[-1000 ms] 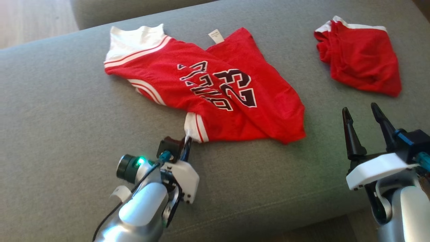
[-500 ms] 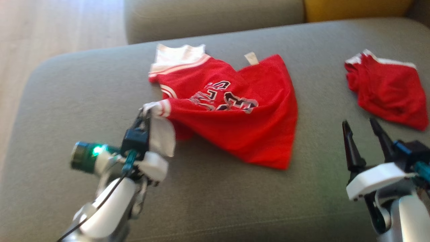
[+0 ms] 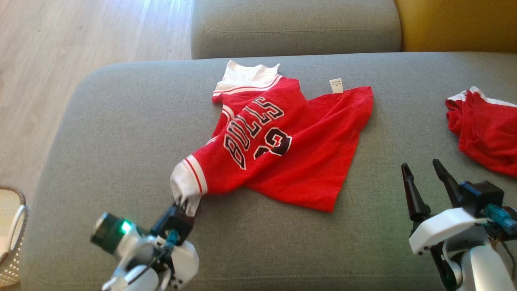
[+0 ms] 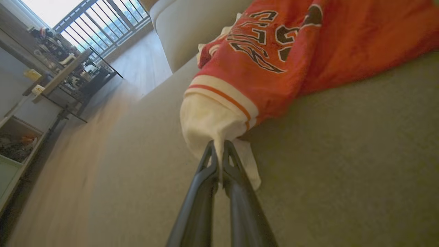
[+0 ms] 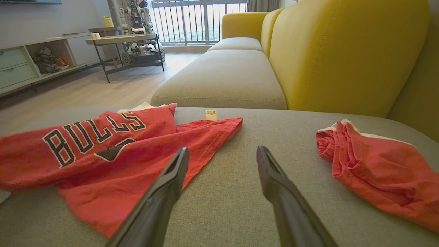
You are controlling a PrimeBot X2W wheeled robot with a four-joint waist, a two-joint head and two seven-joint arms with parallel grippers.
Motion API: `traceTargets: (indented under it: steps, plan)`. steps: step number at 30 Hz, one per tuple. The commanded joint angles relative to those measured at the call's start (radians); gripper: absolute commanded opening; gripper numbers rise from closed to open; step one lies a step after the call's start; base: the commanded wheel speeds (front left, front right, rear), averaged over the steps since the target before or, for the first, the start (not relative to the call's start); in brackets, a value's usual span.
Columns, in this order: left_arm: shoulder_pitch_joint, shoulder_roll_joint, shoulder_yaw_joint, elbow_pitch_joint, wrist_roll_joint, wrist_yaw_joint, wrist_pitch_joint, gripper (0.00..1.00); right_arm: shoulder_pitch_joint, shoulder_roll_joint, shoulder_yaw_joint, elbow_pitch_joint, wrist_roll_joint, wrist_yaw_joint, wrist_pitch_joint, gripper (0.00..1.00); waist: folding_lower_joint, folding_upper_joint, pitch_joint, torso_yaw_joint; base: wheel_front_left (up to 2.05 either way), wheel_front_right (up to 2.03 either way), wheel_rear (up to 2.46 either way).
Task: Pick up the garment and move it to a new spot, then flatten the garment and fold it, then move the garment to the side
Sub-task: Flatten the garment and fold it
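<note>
A red jersey point(image 3: 299, 149) with dark lettering and white sleeves lies crumpled on the grey sofa cushion point(image 3: 121, 121). My left gripper point(image 3: 183, 202) is shut on the white cuff of its near sleeve point(image 4: 209, 120), which is drawn out toward the cushion's front left. The jersey point(image 5: 103, 154) spreads across the left of the right wrist view. My right gripper point(image 3: 422, 176) hovers open over bare cushion at the lower right, with nothing between its fingers point(image 5: 164, 185).
Another red garment point(image 3: 484, 129) lies bunched at the cushion's right end. A yellow sofa back point(image 5: 343, 51) rises behind it. Wooden floor point(image 3: 60, 48) lies off the cushion's left, with a woven basket point(image 3: 12, 234) by the lower left edge.
The head camera has shifted. My left gripper has pulled the sleeve leftward and toward the front edge, dragging and turning the jersey. The right gripper stays open but has moved a little to the left.
</note>
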Motion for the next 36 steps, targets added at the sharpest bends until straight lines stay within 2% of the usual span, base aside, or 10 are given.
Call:
traceTargets:
  steps: [1,2,10,17,23,29,36]
  plan:
    - [-0.041,0.006,0.034,-0.014,-0.01,-0.001,0.008,0.36,-0.025,-0.007,0.027,-0.029,-0.003,-0.001,0.003,1.0,0.0001,0.0,0.001,-0.001,0.0,0.0,0.0]
    - [-0.036,-0.001,0.033,-0.004,-0.018,-0.002,0.013,1.0,-0.024,-0.007,0.029,-0.027,-0.004,-0.001,0.006,1.0,0.0001,0.0,0.001,-0.002,0.0,0.0,0.0]
    - [-0.021,-0.047,0.137,-0.024,-0.114,0.07,-0.097,1.0,-0.012,-0.007,0.053,-0.03,0.027,-0.001,0.015,1.0,0.0001,0.0,0.003,-0.006,0.0,0.0,0.0]
    - [0.048,-0.057,0.291,-0.179,-0.208,0.125,-0.17,1.0,0.014,-0.007,0.11,-0.017,0.085,-0.001,0.013,1.0,0.0001,0.0,0.004,0.007,0.0,0.0,0.0]
    - [0.113,-0.051,0.347,-0.278,-0.187,0.125,-0.171,1.0,0.033,-0.007,0.167,0.02,0.121,-0.001,0.032,1.0,0.0001,0.0,0.013,0.03,0.0,0.0,0.0]
    - [0.145,-0.073,0.371,-0.294,-0.165,0.103,-0.172,1.0,0.008,-0.007,0.272,0.097,0.163,-0.001,0.085,1.0,0.0001,0.0,0.036,0.058,0.0,0.0,0.0]
    - [0.128,-0.108,0.386,-0.277,-0.139,0.069,-0.172,1.0,-0.072,-0.007,0.304,0.227,0.098,-0.001,0.098,1.0,0.0001,0.0,0.067,0.104,0.0,0.0,0.0]
